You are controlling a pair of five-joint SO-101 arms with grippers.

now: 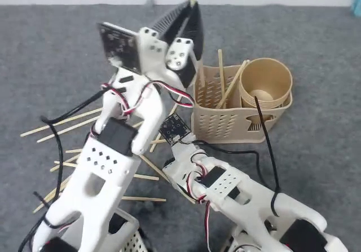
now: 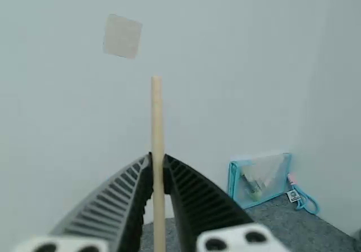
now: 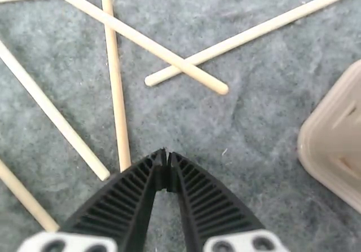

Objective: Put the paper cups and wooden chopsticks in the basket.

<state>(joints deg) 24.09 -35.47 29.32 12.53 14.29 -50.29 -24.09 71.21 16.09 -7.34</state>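
Pinching one wooden chopstick (image 2: 156,116) between jaws closed tight on it, the left gripper (image 2: 157,160) is raised at 12 o'clock in the high view, and the stick points upward against a pale wall. The basket (image 1: 217,125) stands at about 3 o'clock from the table's middle, near that gripper and lower down. Stacked paper cups (image 1: 279,74) sit upright in its 3 o'clock half, and two sticks (image 1: 221,71) lean in its 9 o'clock half. Loose chopsticks (image 1: 62,122) lie scattered on the grey mat (image 1: 316,38) from 7 to 9 o'clock, some crossing, partly hidden under the arms. The right gripper (image 3: 167,163) hangs low over the mat, jaws pressed together on nothing, with loose sticks around its tips and a basket corner near. A blue pouch (image 2: 259,178) rests against the wall.
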